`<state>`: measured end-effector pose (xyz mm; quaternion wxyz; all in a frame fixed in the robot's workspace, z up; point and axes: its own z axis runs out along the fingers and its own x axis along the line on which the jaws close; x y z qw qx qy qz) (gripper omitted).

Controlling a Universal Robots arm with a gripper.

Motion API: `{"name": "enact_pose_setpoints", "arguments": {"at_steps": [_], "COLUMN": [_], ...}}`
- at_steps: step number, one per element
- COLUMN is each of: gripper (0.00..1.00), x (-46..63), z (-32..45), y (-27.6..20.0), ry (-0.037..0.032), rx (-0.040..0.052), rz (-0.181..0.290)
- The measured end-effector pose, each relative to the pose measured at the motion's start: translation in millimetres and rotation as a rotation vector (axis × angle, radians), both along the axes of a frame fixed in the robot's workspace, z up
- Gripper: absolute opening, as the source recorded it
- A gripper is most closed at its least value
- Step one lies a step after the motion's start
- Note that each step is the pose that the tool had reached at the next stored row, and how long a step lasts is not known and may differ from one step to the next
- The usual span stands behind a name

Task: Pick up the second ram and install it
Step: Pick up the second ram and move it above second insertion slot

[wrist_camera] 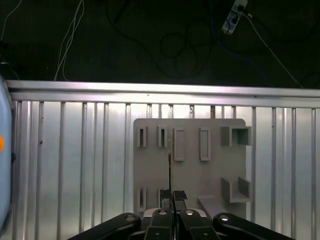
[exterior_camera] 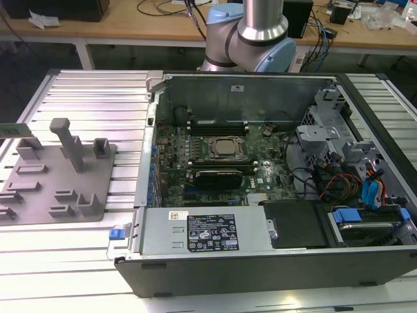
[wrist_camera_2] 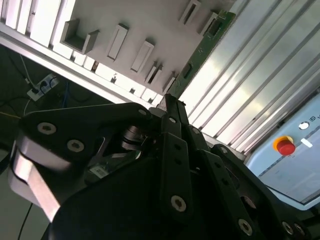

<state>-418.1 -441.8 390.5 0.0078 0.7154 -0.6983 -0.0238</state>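
Jaws of the black gripper (wrist_camera: pixel 173 196) are closed on the second ram, a long, thin green circuit-board stick (wrist_camera_2: pixel 204 50). It is held over the grey moulded plastic tray (wrist_camera: pixel 192 175), well apart from the open computer case (exterior_camera: pixel 260 270). Judged light and stiff but brittle. The hold belongs on the flat board faces, clear of the contacts, with gentle pressure.

Arm (exterior_camera: pixel 259 26) with its silver tube upright above pale-blue joints; gripper (wrist_camera: pixel 173 195) in both wrist views, black fingers (wrist_camera: pixel 164 196) drawn together flat on one end of the second ram (wrist_camera_2: pixel 206 47), which projects straight ahead from between the fingers.
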Motion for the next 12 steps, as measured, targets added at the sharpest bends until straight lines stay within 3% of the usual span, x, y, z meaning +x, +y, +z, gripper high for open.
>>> {"name": "enact_pose_setpoints", "arguments": {"at_steps": [3, 7, 12], "gripper": [0.09, 0.09, 0.09], "x": [0.5, 1.2, 10.7], "z": [12.8, 14.9, 14.8], "y": [0.0, -0.1, 0.0], "ry": [-0.0001, 0.0000, 0.0004], "rx": [0.0000, 0.0000, 0.0000], "rz": [0.000, 0.000, 0.000]}}
